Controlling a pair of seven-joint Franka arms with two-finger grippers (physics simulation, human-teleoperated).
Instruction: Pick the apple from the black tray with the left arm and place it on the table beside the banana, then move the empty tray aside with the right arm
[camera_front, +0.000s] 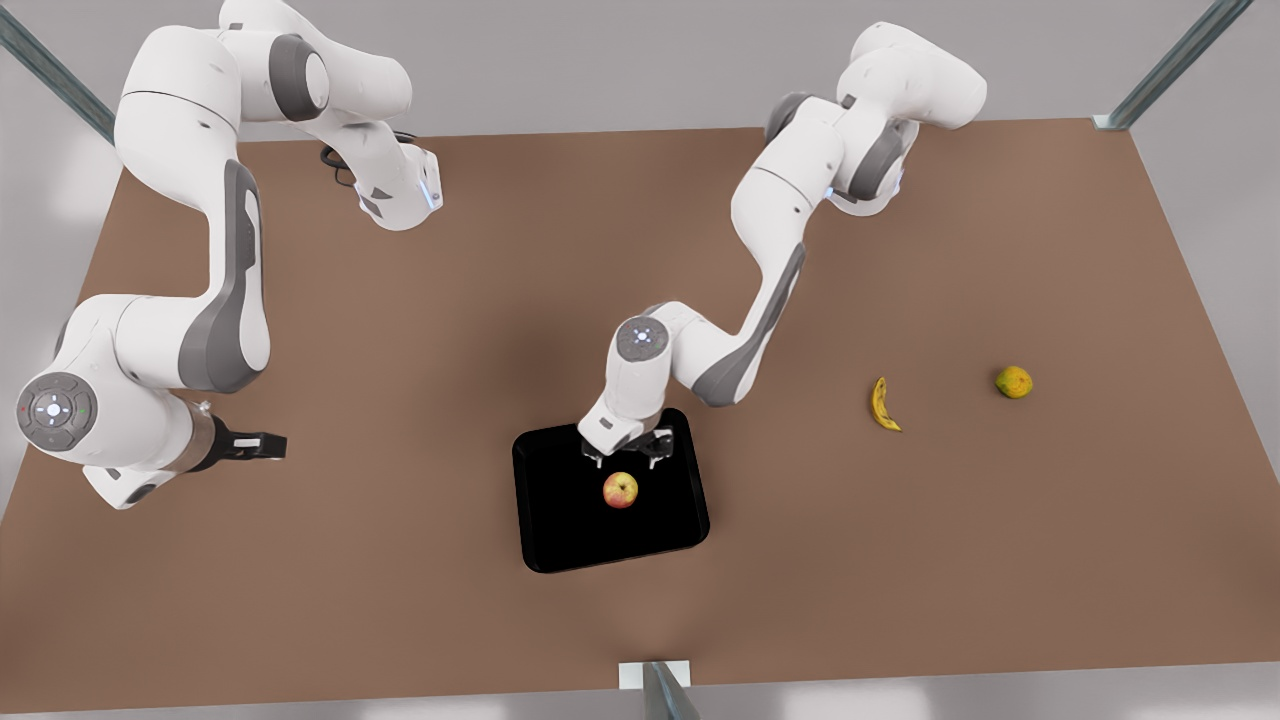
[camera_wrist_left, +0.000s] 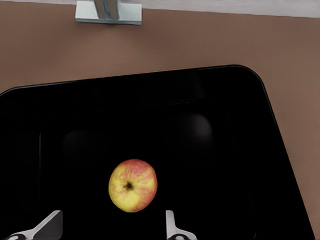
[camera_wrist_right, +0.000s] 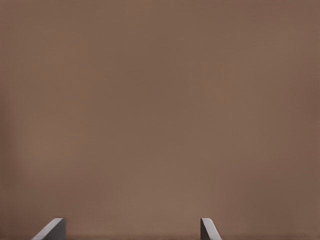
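The red-and-yellow apple (camera_front: 620, 490) (camera_wrist_left: 132, 185) lies near the middle of the black tray (camera_front: 560, 540) (camera_wrist_left: 225, 150), which rests on the brown table (camera_front: 400, 600). My left gripper (camera_front: 625, 458) (camera_wrist_left: 111, 225) hangs open just above the tray, slightly behind the apple and not touching it. The banana (camera_front: 883, 404) lies on the table toward the front view's right. At the front view's left, my right gripper (camera_front: 265, 443) (camera_wrist_right: 130, 229) waits open over bare table, holding nothing.
A yellow-green round fruit (camera_front: 1013, 382) sits further to the front view's right, past the banana. A grey metal post (camera_front: 660, 690) (camera_wrist_left: 107, 10) stands at the near table edge in front of the tray. Open tabletop lies between tray and banana.
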